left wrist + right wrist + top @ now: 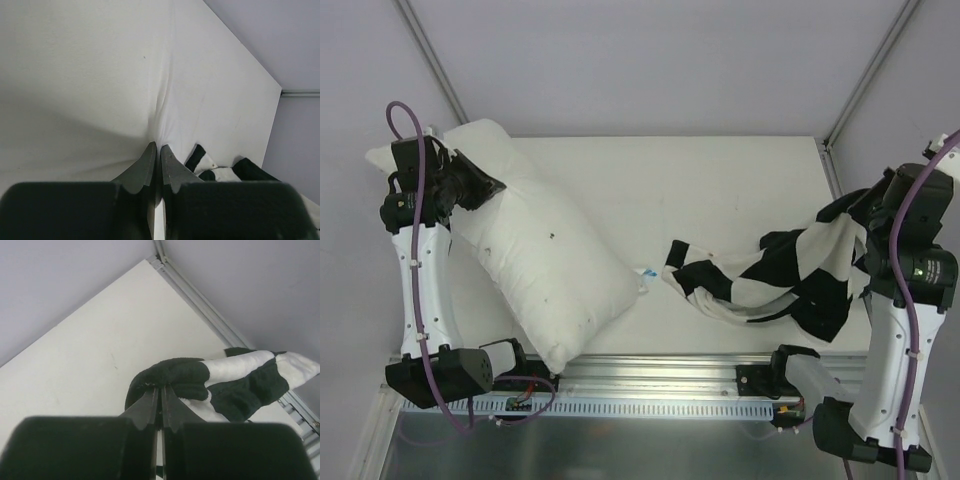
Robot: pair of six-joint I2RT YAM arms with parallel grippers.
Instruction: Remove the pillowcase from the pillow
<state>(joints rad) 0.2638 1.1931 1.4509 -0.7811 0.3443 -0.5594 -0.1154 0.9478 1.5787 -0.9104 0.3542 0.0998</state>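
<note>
**Left gripper [156,146] and right gripper [160,388] both clamped on fabric**

We find the left gripper's fingers [142,167] pressed together on a pinch of the white pillow [545,270], with creases running out from the grip. The right gripper is closed on a black fold of the checkered pillowcase [770,275], held at the right edge of the table [700,185]. The pillow hangs bare and diagonal over the table's left half. The pillowcase trails crumpled toward the pillow's near corner, where a small tag [648,271] shows; we cannot tell whether they touch.
</note>
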